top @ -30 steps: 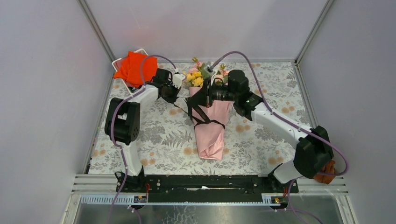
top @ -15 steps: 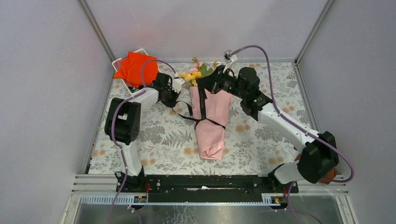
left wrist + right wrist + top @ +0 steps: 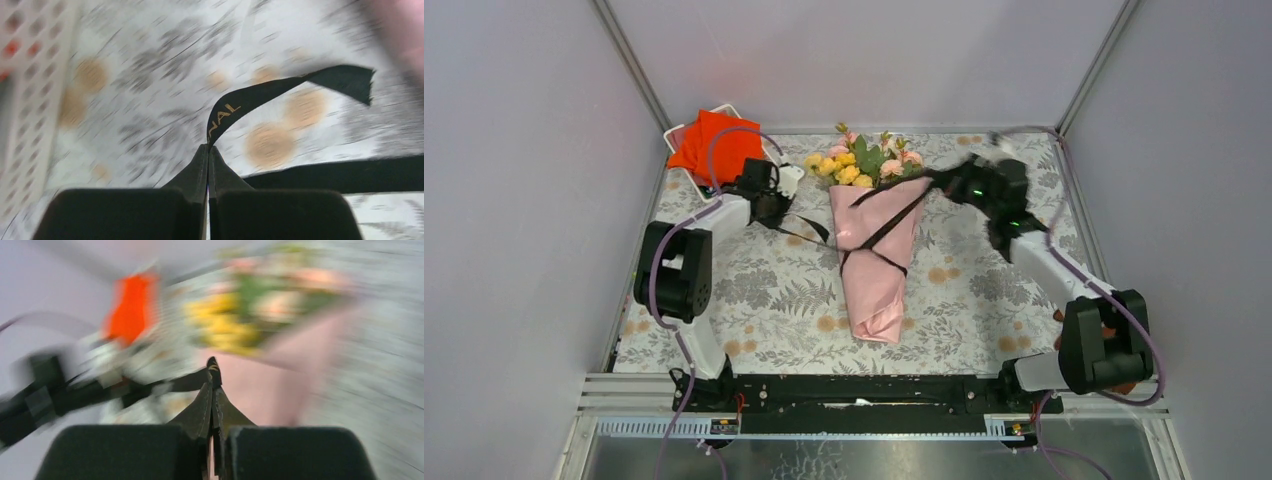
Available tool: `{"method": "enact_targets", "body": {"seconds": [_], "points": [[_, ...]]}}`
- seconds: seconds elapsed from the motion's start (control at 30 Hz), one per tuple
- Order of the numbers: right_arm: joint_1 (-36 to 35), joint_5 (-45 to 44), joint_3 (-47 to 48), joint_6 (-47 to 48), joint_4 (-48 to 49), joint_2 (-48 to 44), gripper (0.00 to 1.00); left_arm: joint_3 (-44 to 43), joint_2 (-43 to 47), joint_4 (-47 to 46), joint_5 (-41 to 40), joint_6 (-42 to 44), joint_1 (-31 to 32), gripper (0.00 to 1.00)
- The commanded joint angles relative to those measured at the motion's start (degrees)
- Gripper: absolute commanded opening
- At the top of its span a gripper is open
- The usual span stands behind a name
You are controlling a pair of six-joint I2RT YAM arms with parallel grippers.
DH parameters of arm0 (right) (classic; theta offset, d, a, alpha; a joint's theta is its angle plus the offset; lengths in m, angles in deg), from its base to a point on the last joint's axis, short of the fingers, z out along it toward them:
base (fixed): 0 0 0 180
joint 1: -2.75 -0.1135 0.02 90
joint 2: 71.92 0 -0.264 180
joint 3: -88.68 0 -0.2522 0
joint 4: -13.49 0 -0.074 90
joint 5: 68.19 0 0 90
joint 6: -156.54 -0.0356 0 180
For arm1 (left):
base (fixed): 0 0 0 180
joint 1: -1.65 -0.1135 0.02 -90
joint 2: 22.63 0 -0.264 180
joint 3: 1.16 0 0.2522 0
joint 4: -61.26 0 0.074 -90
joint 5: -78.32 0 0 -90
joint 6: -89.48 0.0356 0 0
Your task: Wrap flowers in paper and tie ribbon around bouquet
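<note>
the cloth-covered worktop (image 3: 764, 300) is enclosed by grey walls (image 3: 514, 200); the ribbon (image 3: 260, 92) is pinched by the left tool (image 3: 208, 150) and right tool (image 3: 212, 385).

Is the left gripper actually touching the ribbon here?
Touching. In the left wrist view the left gripper has its fingertips shut on the ribbon, whose lettered end rises straight out from between them.

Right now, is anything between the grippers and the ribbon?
Nothing visible. The left gripper and the right gripper are each shut on an end of the ribbon, which crosses over the bouquet between them.
</note>
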Motion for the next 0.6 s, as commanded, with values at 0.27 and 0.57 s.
{"method": "enact_targets", "body": {"seconds": [0.27,0.57], "points": [[47.9,-13.1,-37.8,-13.6,3.8,-13.7,0.00,17.8,9.7,-14.6,-25.0,11.8,-14.4,0.00],[56.0,-10.8,-35.5,-9.9,3.1,-12.2,0.00,20.1,10.8,-19.4,-26.6,17.2,-23.9,0.00]]}}
